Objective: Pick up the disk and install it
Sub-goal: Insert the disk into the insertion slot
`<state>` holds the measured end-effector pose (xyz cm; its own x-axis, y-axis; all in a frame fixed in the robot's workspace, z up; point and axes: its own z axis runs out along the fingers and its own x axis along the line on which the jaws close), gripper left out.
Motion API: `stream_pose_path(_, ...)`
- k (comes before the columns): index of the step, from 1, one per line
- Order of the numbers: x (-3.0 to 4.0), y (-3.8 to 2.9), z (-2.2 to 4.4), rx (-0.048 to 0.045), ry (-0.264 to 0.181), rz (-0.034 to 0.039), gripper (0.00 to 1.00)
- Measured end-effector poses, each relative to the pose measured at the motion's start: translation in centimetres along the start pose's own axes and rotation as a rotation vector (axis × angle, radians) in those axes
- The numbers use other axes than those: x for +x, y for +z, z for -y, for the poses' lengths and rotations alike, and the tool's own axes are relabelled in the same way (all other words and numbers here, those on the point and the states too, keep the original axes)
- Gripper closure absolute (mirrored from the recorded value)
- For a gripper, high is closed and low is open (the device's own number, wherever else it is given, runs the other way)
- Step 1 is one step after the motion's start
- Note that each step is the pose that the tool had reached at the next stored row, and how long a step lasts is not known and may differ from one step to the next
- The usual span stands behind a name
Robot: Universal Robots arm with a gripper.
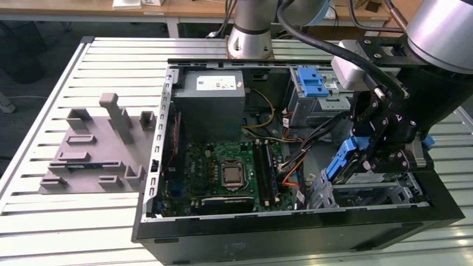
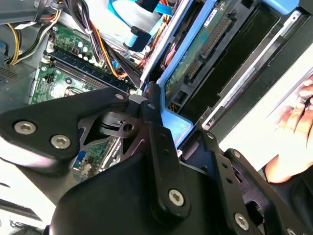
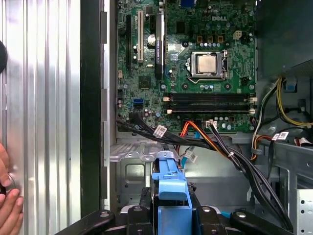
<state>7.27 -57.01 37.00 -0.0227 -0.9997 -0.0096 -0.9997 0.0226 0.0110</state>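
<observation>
— So, where is the disk (image 1: 342, 162)?
— In the hand (image 1: 373, 160). The hand is closed on the disk's blue carrier (image 3: 168, 186) and grips it from both sides. In the first wrist view the carrier's end stands right between the two sides of the grip.
— And where is that in the case?
— The open computer case (image 1: 296, 227) lies on the slatted tabletop (image 1: 74, 233). The disk hangs tilted at the case's corner nearest the camera on the exterior view's right, at the metal drive cage (image 1: 384, 194). Its blue side is uppermost and its silver body is low, at the cage's mouth. I cannot tell whether it touches the cage.
— What else is inside?
— A green motherboard (image 1: 221, 172) lies on the case floor toward the exterior view's left. A grey power supply box (image 1: 214, 100) with a white sticker sits by the far wall. A blue ribbed latch (image 1: 310, 82) is near the far corner on the exterior view's right.
— Anything outside it?
— A grey fixture plate (image 1: 92, 152) with upright blocks lies on the tabletop toward its edge at the exterior view's left, well apart from the hand. In the first wrist view a person's fingers (image 3: 9, 208) are over the tabletop, outside the case's wall.
</observation>
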Motion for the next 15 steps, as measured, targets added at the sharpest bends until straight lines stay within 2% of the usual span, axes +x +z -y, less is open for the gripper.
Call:
stream_pose_path(7,0.00,0.01,0.00,-0.0001,0.000,-0.0001,0.62)
stream_pose_path(8,0.00,0.04,0.00,0.0000,0.000,0.0002,0.56)
stream_pose_path(11,0.00,0.16,0.00,0.0002,0.000,0.0001,0.56)
stream_pose_path(15,0.01,0.73,0.01,0.0004,0.000,0.0002,0.57)
